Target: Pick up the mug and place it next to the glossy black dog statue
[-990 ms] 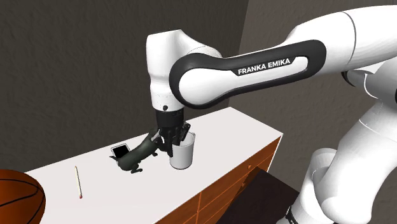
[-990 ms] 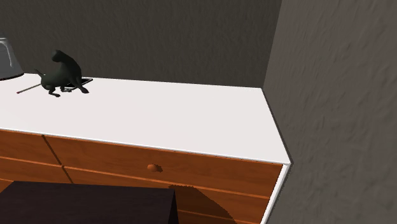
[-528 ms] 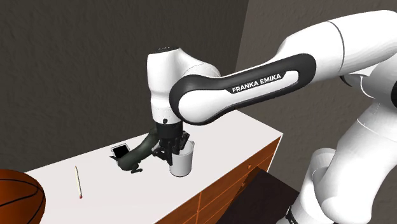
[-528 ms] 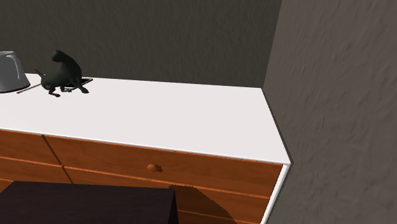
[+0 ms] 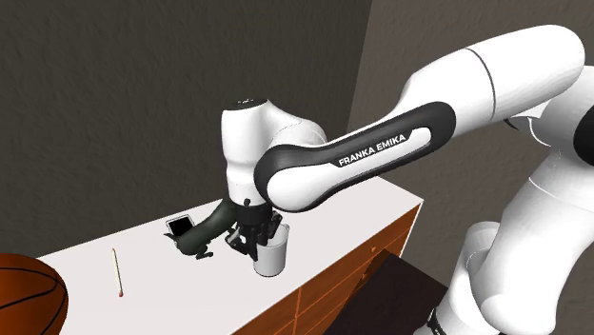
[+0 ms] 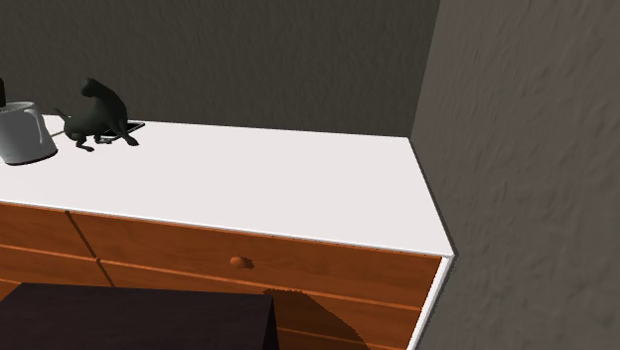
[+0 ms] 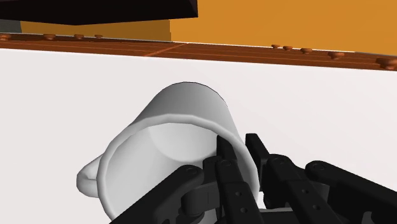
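Note:
A plain white-grey mug (image 5: 272, 258) stands upright, low over the white dresser top (image 5: 362, 205), just beside the glossy black dog statue (image 5: 204, 234) on the side toward the shoulder view's right. My gripper (image 5: 255, 234) is shut on the mug's rim from above. In the wrist view the mug (image 7: 181, 127) is clasped by its wall between the black fingers (image 7: 224, 156), its handle pointing away from them. In the second exterior view the mug (image 6: 22, 135) is at the left edge, close beside the dog statue (image 6: 97, 114). I cannot tell whether the mug's base touches the top.
A small black flat device (image 5: 178, 226) lies behind the dog. A thin stick with a red tip (image 5: 116, 272) and a brown ball (image 5: 27, 297) are further to the shoulder view's left. The dresser's wooden drawer front (image 6: 238, 261) drops away near the mug.
The arm has lowered the mug toward the dresser top and brought it slightly toward the front edge; in the second exterior view it came further in from the left. The grip is unchanged.

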You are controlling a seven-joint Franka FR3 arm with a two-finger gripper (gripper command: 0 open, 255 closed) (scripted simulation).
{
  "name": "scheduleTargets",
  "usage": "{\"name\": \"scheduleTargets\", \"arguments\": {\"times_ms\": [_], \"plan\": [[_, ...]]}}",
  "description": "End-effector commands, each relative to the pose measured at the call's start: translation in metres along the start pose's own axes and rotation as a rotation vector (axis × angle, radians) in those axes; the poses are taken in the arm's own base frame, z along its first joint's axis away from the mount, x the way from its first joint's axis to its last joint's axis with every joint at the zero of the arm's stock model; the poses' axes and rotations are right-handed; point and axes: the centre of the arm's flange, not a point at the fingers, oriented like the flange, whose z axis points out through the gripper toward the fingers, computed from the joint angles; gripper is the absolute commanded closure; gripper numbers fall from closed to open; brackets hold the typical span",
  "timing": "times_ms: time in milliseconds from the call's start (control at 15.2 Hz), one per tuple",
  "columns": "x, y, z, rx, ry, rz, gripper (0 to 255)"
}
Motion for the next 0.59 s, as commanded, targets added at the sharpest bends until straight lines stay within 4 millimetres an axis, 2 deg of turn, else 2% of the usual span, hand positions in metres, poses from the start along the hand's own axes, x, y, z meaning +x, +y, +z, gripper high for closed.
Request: {"name": "scheduleTargets", "arguments": {"times_ms": [0,528], "plan": [[-0.001,-0.001,0.011,0.000,0.001,0.000,255],[0.000,-0.004,0.053,0.000,0.001,0.000,255]]}}
